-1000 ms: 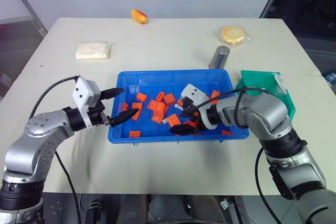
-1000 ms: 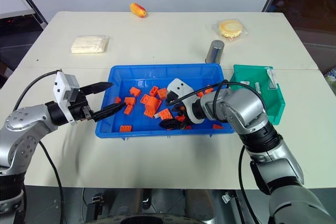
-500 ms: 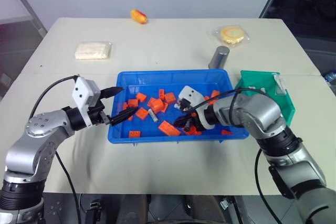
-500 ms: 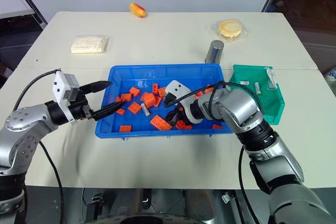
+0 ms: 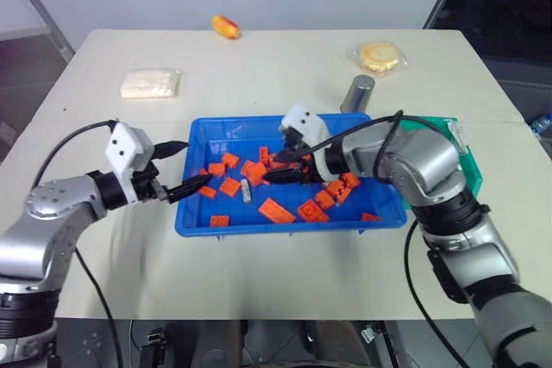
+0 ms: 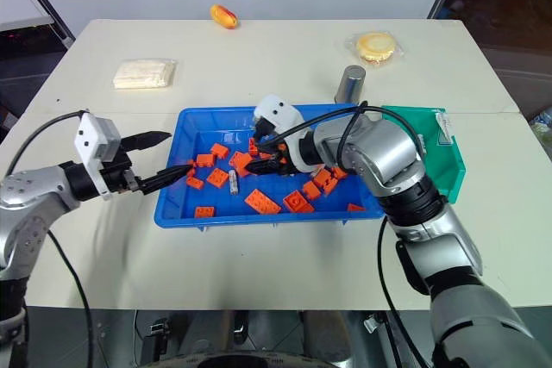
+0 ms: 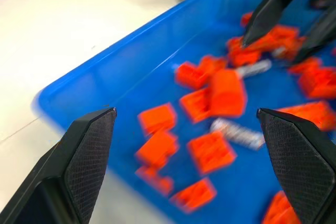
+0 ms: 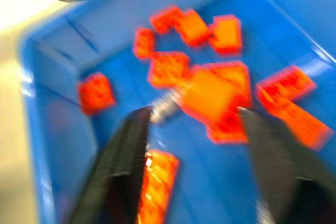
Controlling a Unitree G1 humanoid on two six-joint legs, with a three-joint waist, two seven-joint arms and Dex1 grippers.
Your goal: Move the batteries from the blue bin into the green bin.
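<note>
We see left gripper spread wide at shallow bright-blue plastic bin's rim | right gripper half open, empty, over small silver-grey cylindrical battery

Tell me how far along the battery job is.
Done: can't tell, since the right arm hides much of the green bin. In hand: nothing. The right claw is open and empty above the bricks in the blue bin, and the left claw is open at the bin's left rim. Left: at least one battery lies among the bricks, not yet picked up.
</note>
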